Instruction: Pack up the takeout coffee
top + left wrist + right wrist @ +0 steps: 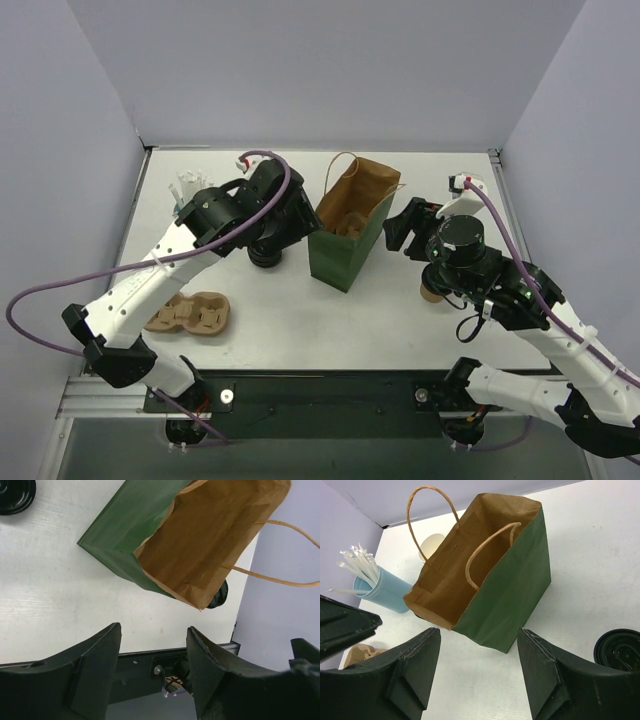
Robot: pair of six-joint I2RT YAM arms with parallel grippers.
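Bright, even light; soft shadows

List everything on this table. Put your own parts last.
bag: one, green outside and brown inside, standing open mid-table
coffee cup: one, brown with a black lid, right of the bag by the right arm
loose lid: at least one, black, left of the bag
carrier tray: one, brown, front left
straws: a bunch, white, standing in the holder
holder: one, light blue, back left
open cup: at least one, tan, beyond the bag toward the back
left hand: one, black, open, empty
right hand: one, black, open, empty
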